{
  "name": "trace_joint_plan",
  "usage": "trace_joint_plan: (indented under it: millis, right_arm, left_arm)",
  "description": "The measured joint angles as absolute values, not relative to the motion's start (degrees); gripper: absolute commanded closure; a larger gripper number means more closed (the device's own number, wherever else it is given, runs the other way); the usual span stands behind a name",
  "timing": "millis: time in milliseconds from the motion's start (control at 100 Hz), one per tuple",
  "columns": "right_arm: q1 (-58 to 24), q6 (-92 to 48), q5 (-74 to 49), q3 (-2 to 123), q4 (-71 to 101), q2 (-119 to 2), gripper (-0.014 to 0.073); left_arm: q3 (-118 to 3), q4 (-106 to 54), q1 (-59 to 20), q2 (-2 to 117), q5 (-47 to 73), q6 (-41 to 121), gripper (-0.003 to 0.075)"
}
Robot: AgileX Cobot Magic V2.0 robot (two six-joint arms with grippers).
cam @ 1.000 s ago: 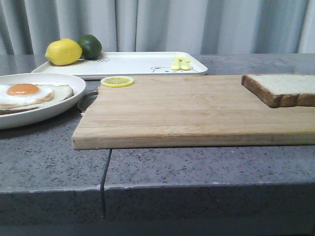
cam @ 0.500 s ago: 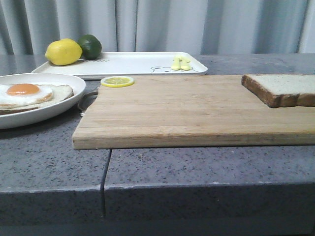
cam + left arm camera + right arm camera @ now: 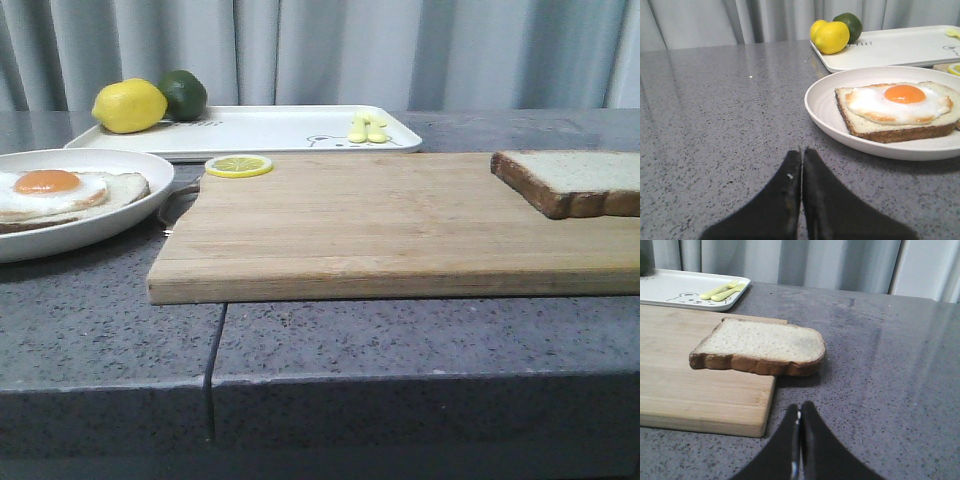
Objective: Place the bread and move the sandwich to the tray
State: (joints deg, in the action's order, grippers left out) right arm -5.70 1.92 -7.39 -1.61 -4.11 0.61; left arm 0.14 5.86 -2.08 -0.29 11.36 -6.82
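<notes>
Both grippers closed, empty; thick brown-crusted bread slice (image 3: 760, 346) overhangs the wooden cutting board (image 3: 695, 380) edge — a nudge could tip it off.

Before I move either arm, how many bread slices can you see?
2. The bread lies on the wooden cutting board, overhanging its right edge. The other slice sits under the fried egg on the round plate. Nothing suggests a hidden slice.

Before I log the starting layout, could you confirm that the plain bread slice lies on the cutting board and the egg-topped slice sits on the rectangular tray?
Not quite. The bread does lie on the cutting board, but the sandwich sits on the round plate, not the tray, as the left wrist view shows.
</notes>
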Motion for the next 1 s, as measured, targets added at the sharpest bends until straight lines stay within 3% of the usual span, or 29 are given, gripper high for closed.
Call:
trace_joint_plan:
  millis: [280,450,670,1000]
  right_arm:
    - [-5.70,2.05,-2.84,-1.61,-2.90,0.61,0.0660]
    - [-5.70,2.59,-7.32,2.56,2.73,0.61,0.0660]
    - [-5.70,2.59,-17.87,14.84,4.12,-2.58,0.0660]
    - [-5.70,2.59,-33.75,33.36,4.15,-19.96,0.0660]
  left_arm:
    - [0.04,0.00,-2.08,-0.29,10.21,-6.82,0.0740]
    - [-2.83,-4.28,-2.08,-0.29,11.56,-6.82,0.0740]
    - [-17.03,-6.81,-2.08,4.03,19.46,-6.82,0.0740]
    - [-40.71,-9.73,-2.08,26.19,39.04,-6.82,0.0739]
